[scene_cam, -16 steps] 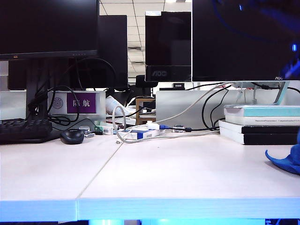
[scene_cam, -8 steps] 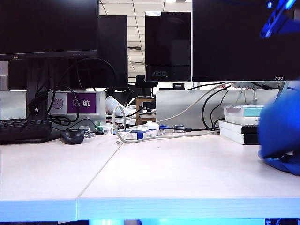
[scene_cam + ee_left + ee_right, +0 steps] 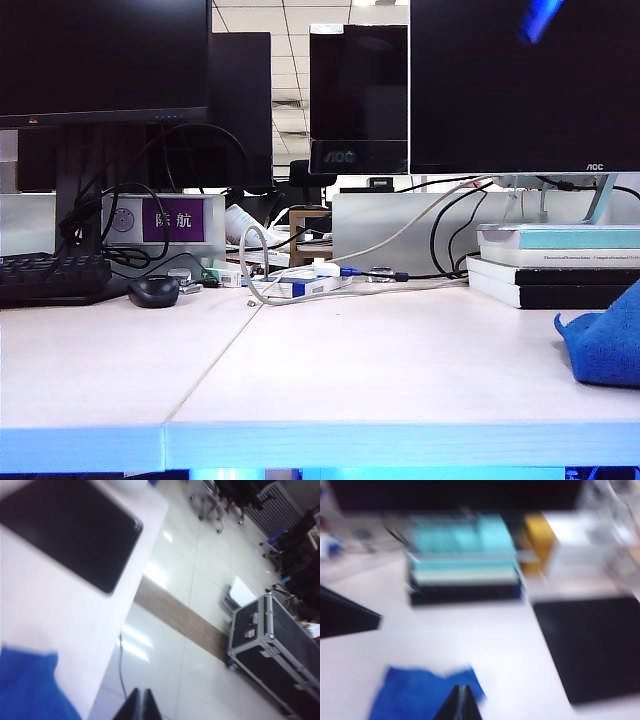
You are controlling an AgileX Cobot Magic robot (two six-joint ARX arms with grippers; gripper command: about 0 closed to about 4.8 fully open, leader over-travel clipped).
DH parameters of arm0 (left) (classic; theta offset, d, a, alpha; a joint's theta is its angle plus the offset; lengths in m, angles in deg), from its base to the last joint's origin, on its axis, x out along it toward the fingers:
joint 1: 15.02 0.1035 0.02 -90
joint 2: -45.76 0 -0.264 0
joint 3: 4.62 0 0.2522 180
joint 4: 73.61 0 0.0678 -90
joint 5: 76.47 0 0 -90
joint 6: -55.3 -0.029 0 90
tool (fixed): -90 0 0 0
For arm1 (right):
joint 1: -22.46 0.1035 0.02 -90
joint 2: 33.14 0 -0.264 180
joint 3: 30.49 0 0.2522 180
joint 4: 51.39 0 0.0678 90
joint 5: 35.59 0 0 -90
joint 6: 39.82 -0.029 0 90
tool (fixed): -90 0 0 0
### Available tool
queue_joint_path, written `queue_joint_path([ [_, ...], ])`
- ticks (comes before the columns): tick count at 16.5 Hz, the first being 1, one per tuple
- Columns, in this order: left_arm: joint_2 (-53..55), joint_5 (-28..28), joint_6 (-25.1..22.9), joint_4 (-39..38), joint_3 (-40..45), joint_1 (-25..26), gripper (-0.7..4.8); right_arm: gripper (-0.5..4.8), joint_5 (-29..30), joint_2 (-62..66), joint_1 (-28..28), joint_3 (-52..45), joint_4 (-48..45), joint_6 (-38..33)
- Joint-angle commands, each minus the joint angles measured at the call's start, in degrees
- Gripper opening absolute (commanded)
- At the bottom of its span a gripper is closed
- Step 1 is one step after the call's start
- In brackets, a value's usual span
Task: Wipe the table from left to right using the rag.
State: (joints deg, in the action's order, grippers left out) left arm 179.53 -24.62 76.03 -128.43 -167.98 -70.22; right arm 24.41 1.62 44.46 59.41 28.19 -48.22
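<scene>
Surface (image 3: 380,370): pale whitish, faint wood grain, thin darker seam between two panels, light front edge tinted blue. Rag (image 3: 605,348): bright saturated blue, plain, no pattern. Mouse (image 3: 154,291): black. Keyboard (image 3: 50,278): black. Monitors (image 3: 520,85): black screens, dark bezels, white lettering on the lower edge. Sign (image 3: 173,220): purple panel, white characters, grey housing. Stacked books (image 3: 555,262): turquoise top cover, white page edges, black bottom cover. Cables (image 3: 350,262): grey-white and black. Mat (image 3: 70,527): flat black. Floor (image 3: 200,630): glossy cream tiles, one brown band. Case (image 3: 272,640): black, silver trim. Left pincer (image 3: 142,707): black. Right pincer (image 3: 460,705): black.
</scene>
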Motion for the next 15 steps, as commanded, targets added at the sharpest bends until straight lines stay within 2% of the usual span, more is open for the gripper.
queue_joint_path([
  [1,-4.17,2.97,-4.63,-0.63,-0.35,0.28,-0.06,-0.01,6.34,-0.02,0.0,-1.11,-9.6,5.6],
  [6,-12.55,15.43,-16.44,-12.7,-0.35,0.37,-0.06,-0.01,16.5,-0.09,-0.02,-5.9,-18.14,6.16],
  [9,-17.79,21.05,-21.81,-20.13,-0.35,0.37,-0.06,-0.01,19.61,-0.52,-0.02,-9.64,-21.73,7.21],
  [10,-22.38,23.04,-23.54,-24.92,-0.37,0.24,-0.06,-0.01,22.93,-1.7,-0.02,-13.88,-26.56,7.37],
  [11,-24.52,22.88,-23.5,-26.32,-0.37,0.22,-0.06,-0.01,24.76,-2.78,0.0,-16.48,-29.05,7.34],
  [12,-33.88,24.57,-22.4,-33.88,-0.35,0.2,-0.06,-0.01,28.5,-9.57,-0.02,-28.72,-38.05,7.34],
  [13,-45.62,30.64,-22.29,-41.18,-0.28,0.26,-0.06,-0.01,25.57,-18.82,-0.02,-43.04,-39.36,7.1],
  [15,-49.99,32.02,-22.6,-41.18,-0.26,0.26,-0.06,-0.01,24.24,-21.42,-0.02,-47.84,-39.54,6.86],
])
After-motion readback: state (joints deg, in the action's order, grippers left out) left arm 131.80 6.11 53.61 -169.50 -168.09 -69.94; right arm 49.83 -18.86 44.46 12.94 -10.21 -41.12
